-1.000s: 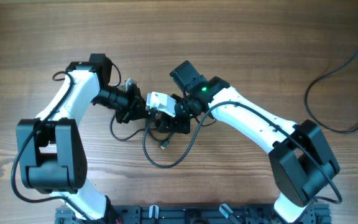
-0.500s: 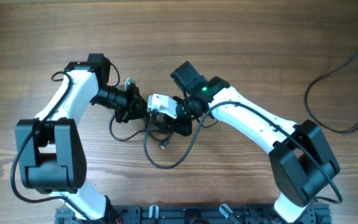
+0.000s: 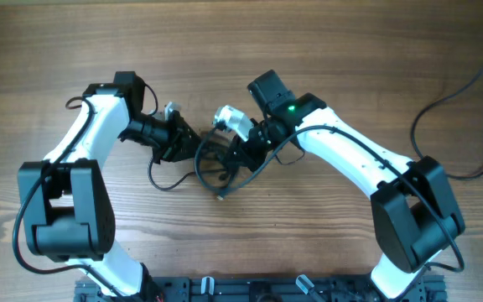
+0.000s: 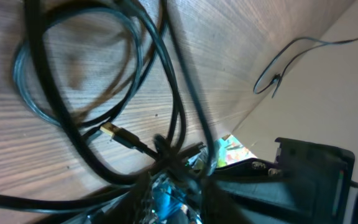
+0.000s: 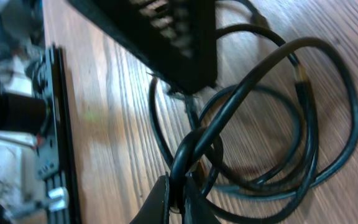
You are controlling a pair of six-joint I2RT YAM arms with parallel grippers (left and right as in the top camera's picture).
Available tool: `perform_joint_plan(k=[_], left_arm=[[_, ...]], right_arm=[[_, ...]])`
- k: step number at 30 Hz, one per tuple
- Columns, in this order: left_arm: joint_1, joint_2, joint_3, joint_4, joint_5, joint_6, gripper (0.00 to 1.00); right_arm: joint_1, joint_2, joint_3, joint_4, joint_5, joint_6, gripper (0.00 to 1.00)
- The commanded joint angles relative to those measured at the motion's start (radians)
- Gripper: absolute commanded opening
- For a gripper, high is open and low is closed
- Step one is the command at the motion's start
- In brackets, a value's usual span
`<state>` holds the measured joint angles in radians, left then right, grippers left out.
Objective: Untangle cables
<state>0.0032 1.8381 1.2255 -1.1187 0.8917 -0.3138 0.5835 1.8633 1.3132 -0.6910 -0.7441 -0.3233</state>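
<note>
Untangling is at an early stage: the cables point(image 3: 219, 168) lie as one knotted bundle near the middle of the tabletop point(image 3: 325, 33), between the two arms, and only one cord, at the far right, lies apart from the others. In the overhead view several loops overlap just below the right hand point(image 3: 233, 155), one loose curl trails toward the left hand point(image 3: 189, 141), and a plug end point(image 3: 221, 195) points toward the near edge. The right hand is closed tight, and the right wrist view shows its fingertips point(image 5: 166, 196) pinching a strand at the point where two or more loops cross. The left hand sits just beside the bundle. The left wrist view is blurred where its fingers meet the cords, but the hand is partly open and still opening. Judged from this layout, every step of the task is not yet done: the crossing must be loosened, each cord drawn free and the cords set well apart. The cables are thin, round and black, with a smooth, slightly glossy jacket. They are flexible and hold springy oval coils rather than lying flat. One end carries a small gold-coloured metal plug point(image 4: 114, 132) resting on the wood. The tabletop is matte brown wood with a fine straight grain, offering little to snag a sliding cord.
</note>
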Motion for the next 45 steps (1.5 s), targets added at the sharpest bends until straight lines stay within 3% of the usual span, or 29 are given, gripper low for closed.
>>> perform_joint_plan(k=[1,4,5,12,15,19,24,29,34,40,45], left_arm=[[0.013,-0.010,-0.004,0.035,0.005,0.055,0.49],[0.013,-0.010,-0.004,0.037,0.010,0.141,0.77],[0.013,-0.010,-0.004,0.035,0.009,0.163,0.82],[0.089,-0.011,-0.004,0.011,0.070,0.317,0.88],[0.131,-0.011,-0.004,0.003,0.134,0.385,0.88],[0.193,-0.011,-0.004,-0.047,0.318,0.576,0.88],[0.245,-0.011,-0.004,-0.237,0.399,0.917,0.86],[0.276,-0.011,-0.005,-0.471,0.413,1.283,0.77],[0.277,-0.011,-0.005,-0.493,0.409,1.317,0.78],[0.263,-0.011,-0.068,-0.483,0.409,1.349,0.77],[0.283,-0.011,-0.137,-0.461,0.410,1.365,0.64]], right_arm=[[-0.005,-0.005,0.000,0.020,-0.024,0.246,0.04],[-0.006,-0.005,0.000,0.063,-0.024,0.372,0.04],[-0.006,-0.005,0.000,0.077,-0.023,0.405,0.04],[-0.016,-0.005,0.000,0.154,-0.024,0.649,0.04],[-0.016,-0.005,0.000,0.157,-0.024,0.669,0.04],[-0.023,-0.005,0.000,0.176,-0.039,0.783,0.04],[-0.079,-0.005,0.000,0.231,-0.249,0.867,0.04],[-0.110,-0.005,0.000,0.232,-0.284,0.909,0.04],[-0.110,-0.005,0.000,0.257,-0.469,0.953,0.04],[-0.110,-0.005,0.000,0.263,-0.426,1.049,0.04],[-0.110,-0.005,0.000,0.265,-0.412,1.135,0.04]])
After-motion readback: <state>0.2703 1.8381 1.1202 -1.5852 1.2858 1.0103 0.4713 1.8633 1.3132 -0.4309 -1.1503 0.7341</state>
